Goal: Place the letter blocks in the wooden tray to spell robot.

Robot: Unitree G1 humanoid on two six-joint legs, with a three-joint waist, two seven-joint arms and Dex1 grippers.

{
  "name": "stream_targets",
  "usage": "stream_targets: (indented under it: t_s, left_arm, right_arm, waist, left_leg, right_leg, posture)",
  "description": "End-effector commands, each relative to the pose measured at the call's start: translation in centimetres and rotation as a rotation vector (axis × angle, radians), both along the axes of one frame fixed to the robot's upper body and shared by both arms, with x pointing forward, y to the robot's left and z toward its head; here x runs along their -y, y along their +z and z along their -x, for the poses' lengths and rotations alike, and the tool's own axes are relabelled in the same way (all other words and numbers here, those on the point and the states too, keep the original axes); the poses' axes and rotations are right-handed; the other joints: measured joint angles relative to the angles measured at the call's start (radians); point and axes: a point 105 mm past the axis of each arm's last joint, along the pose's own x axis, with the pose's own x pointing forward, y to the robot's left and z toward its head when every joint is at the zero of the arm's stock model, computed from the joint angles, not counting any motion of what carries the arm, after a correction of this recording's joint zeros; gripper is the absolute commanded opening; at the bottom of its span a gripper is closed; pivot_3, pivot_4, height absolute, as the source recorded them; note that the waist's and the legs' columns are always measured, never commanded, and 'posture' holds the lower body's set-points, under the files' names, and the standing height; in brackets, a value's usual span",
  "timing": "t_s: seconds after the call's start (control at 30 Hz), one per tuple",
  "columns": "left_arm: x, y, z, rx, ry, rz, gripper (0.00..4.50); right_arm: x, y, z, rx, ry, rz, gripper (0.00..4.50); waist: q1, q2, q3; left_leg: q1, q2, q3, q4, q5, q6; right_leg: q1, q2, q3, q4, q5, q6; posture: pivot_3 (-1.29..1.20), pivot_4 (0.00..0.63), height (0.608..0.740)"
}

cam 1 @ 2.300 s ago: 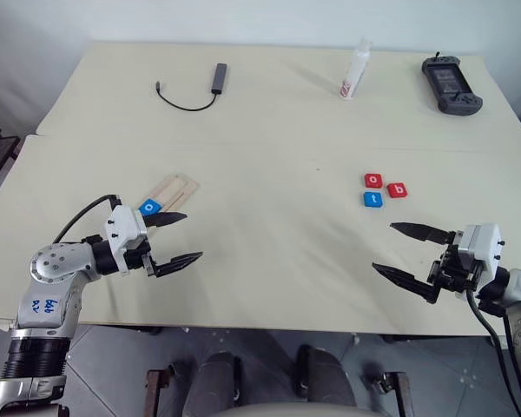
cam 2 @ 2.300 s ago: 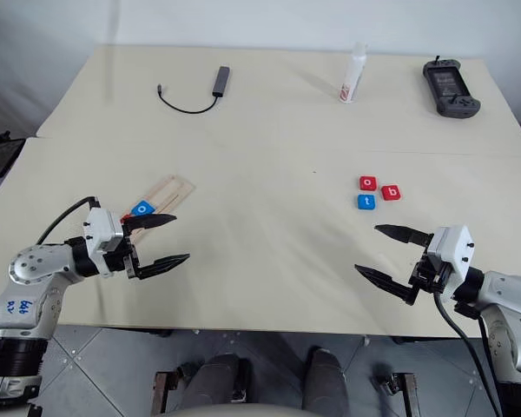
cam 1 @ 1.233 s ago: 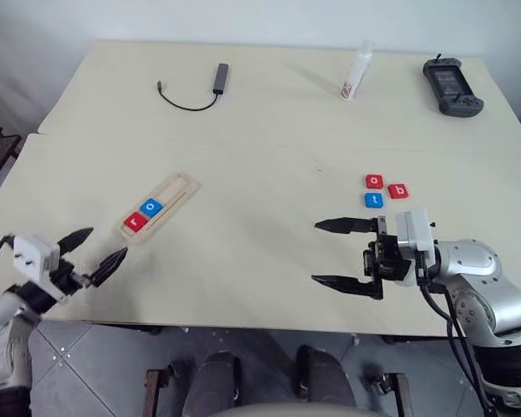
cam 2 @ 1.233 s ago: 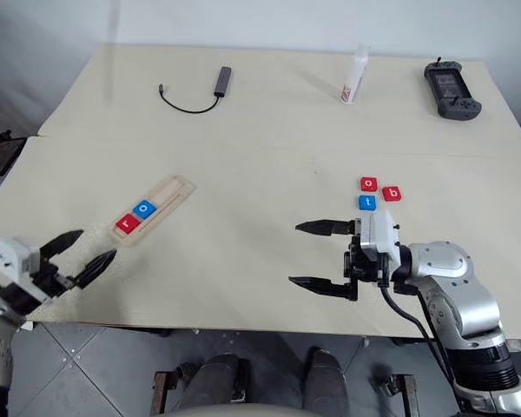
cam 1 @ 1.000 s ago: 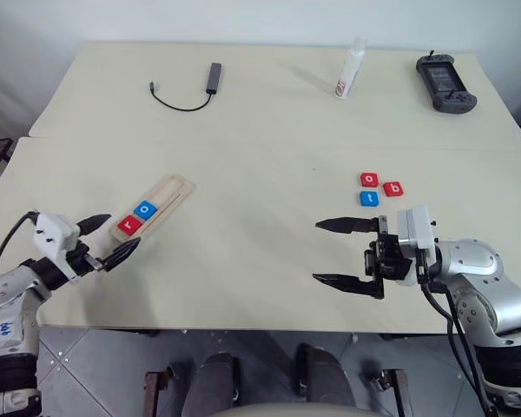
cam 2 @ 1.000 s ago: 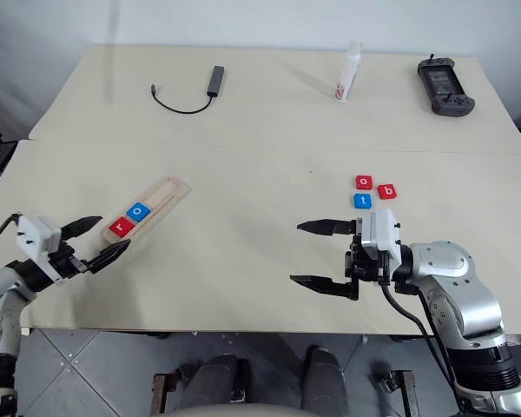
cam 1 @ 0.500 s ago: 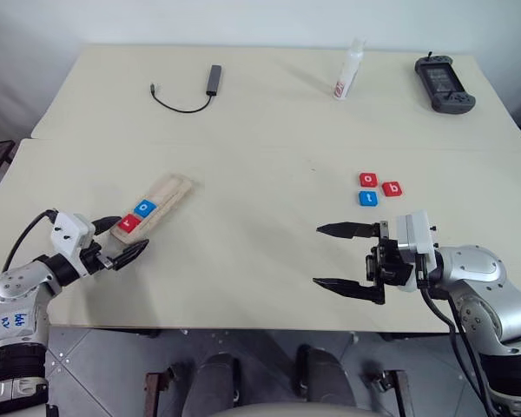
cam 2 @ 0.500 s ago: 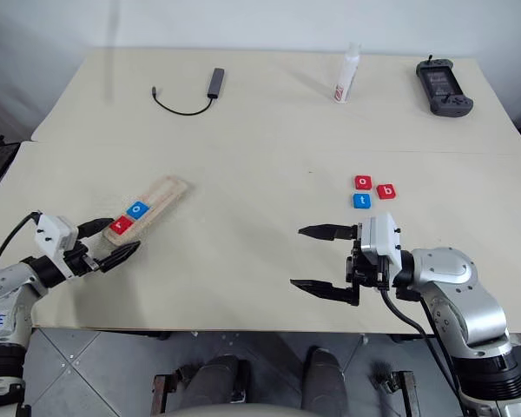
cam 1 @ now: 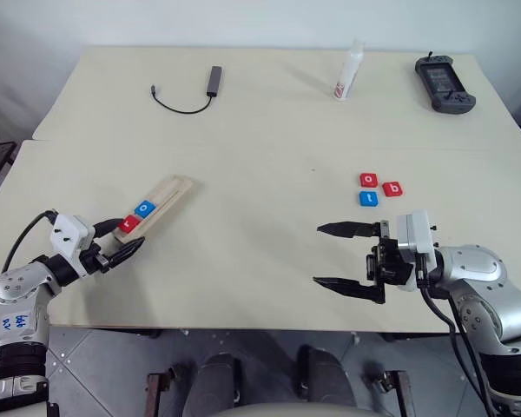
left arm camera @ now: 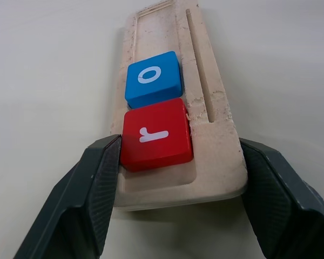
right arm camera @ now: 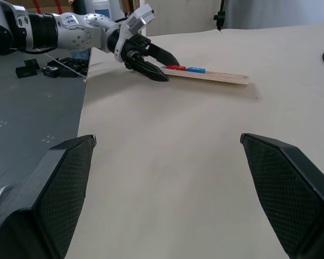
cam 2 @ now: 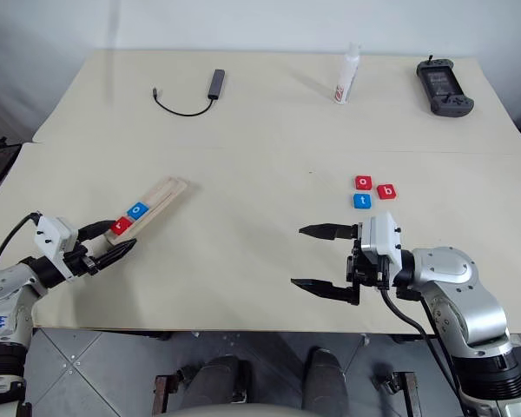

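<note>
The left claw [cam 1: 124, 249] is clamped on the near end of the wooden tray [cam 1: 167, 200]. The left wrist view shows its fingers [left arm camera: 100, 183] pressing both tray edges, with the red r [left arm camera: 156, 135] and blue o [left arm camera: 153, 79] seated. The right claw [cam 1: 332, 255] hangs spread wide above the tabletop [cam 1: 260, 130], near the loose o, b, t blocks [cam 1: 378, 188].

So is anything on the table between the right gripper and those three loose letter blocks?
Nothing visible. The right gripper, jaws open, hovers over bare table, just short of the blue t, red o and red b. The stretch between them holds nothing.
</note>
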Motion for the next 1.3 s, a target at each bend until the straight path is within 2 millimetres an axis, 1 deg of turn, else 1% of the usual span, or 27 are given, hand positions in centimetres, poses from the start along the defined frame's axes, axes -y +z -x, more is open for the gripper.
stream_targets:
  t_s: [0.03, 0.13, 0.2, 0.23, 0.47, 0.63, 0.8, 1.0, 1.17, 1.23, 1.3]
  left_arm:
    - [0.9, -1.2, 0.8, -0.069, -0.049, 0.017, 3.32]
    - [1.4, -1.0, 1.0, -0.072, -0.070, 0.025, 3.81]
    - [1.5, -0.7, 1.0, -0.056, -0.072, 0.012, 4.46]
    - [1.6, -0.6, 1.1, -0.050, -0.074, 0.013, 4.49]
    - [0.0, 0.7, 0.9, -0.036, -0.013, 0.071, 4.49]
    - [-0.2, 0.9, 0.6, -0.054, -0.023, 0.076, 4.49]
    - [-0.8, 0.1, 0.4, -0.093, -0.016, 0.052, 4.49]
    - [-0.8, -2.1, 0.9, -0.195, -0.043, -0.006, 4.49]
    - [-0.5, -2.3, 0.7, -0.189, -0.047, 0.004, 3.40]
    - [-0.1, -2.2, 0.7, -0.173, -0.063, 0.012, 3.39]
    - [0.5, -1.7, 0.5, -0.127, -0.091, 0.021, 3.39]
  right_arm:
    - [0.4, 0.6, 0.0, 0.039, -0.019, 0.002, 4.50]
    - [0.4, 0.5, 0.1, 0.035, -0.018, 0.004, 4.50]
    - [0.4, 0.4, 0.1, 0.033, -0.018, 0.005, 4.50]
    - [0.4, 0.4, 0.1, 0.032, -0.018, 0.005, 4.50]
    - [0.3, 0.1, 0.3, 0.018, -0.014, 0.008, 4.50]
    - [0.3, 0.1, 0.3, 0.019, -0.016, 0.009, 4.50]
    - [0.4, 0.2, 0.1, 0.027, -0.021, 0.013, 4.50]
    - [0.3, 0.2, -0.1, 0.035, -0.026, 0.012, 4.50]
    - [0.5, 0.2, -0.2, 0.040, -0.034, 0.015, 4.50]
    - [0.5, 0.1, -0.2, 0.039, -0.034, 0.019, 4.50]
    - [0.7, 0.1, -0.2, 0.039, -0.037, 0.025, 4.50]
  waist:
    - [0.000, 0.000, 0.000]
    - [0.000, 0.000, 0.000]
    - [0.001, 0.000, 0.000]
    - [0.001, 0.000, 0.000]
    - [-0.001, 0.000, 0.000]
    - [-0.001, 0.000, 0.000]
    - [-0.002, 0.000, 0.000]
    - [-0.002, 0.000, 0.000]
    - [-0.001, 0.000, 0.000]
    - [-0.001, 0.000, 0.000]
    - [0.000, 0.000, 0.000]
  left_leg:
    - [0.000, 0.000, 0.000, 0.000, 0.000, 0.000]
    - [0.000, 0.000, 0.000, 0.000, 0.000, 0.000]
    - [0.000, 0.000, 0.000, 0.000, 0.000, 0.000]
    - [0.000, 0.000, 0.000, 0.000, 0.000, 0.000]
    - [-0.001, 0.000, 0.000, 0.000, 0.000, 0.000]
    - [-0.001, 0.000, 0.000, 0.000, 0.000, 0.000]
    - [-0.001, 0.000, 0.000, 0.000, 0.000, 0.000]
    - [-0.001, 0.000, 0.000, 0.000, 0.000, 0.000]
    - [0.000, 0.000, 0.000, 0.000, 0.000, 0.000]
    - [0.000, 0.000, 0.000, 0.000, 0.000, 0.000]
    - [0.000, 0.000, 0.000, 0.000, 0.000, 0.000]
  right_leg:
    - [0.000, 0.000, 0.000, 0.000, 0.000, 0.000]
    - [0.000, 0.000, 0.000, 0.000, 0.000, 0.000]
    - [0.000, 0.000, 0.000, 0.000, 0.000, 0.000]
    - [0.000, 0.000, 0.000, 0.000, 0.000, 0.000]
    - [0.000, 0.000, 0.000, 0.000, 0.000, 0.000]
    - [0.000, 0.000, 0.000, 0.000, 0.000, 0.000]
    - [0.000, 0.000, -0.001, 0.000, 0.000, 0.000]
    - [-0.001, 0.000, 0.000, 0.000, 0.000, 0.000]
    - [0.000, 0.000, 0.000, 0.000, 0.000, 0.000]
    - [0.000, 0.000, 0.000, 0.000, 0.000, 0.000]
    - [0.000, 0.000, 0.000, 0.000, 0.000, 0.000]
  posture:
    - [0.00, 0.150, 0.740]
    - [0.00, 0.150, 0.740]
    - [0.00, 0.150, 0.740]
    - [0.00, 0.150, 0.740]
    - [0.00, 0.150, 0.740]
    - [0.00, 0.150, 0.740]
    - [0.00, 0.150, 0.740]
    - [0.00, 0.150, 0.740]
    - [0.00, 0.150, 0.740]
    - [0.00, 0.150, 0.740]
    - [0.00, 0.150, 0.740]
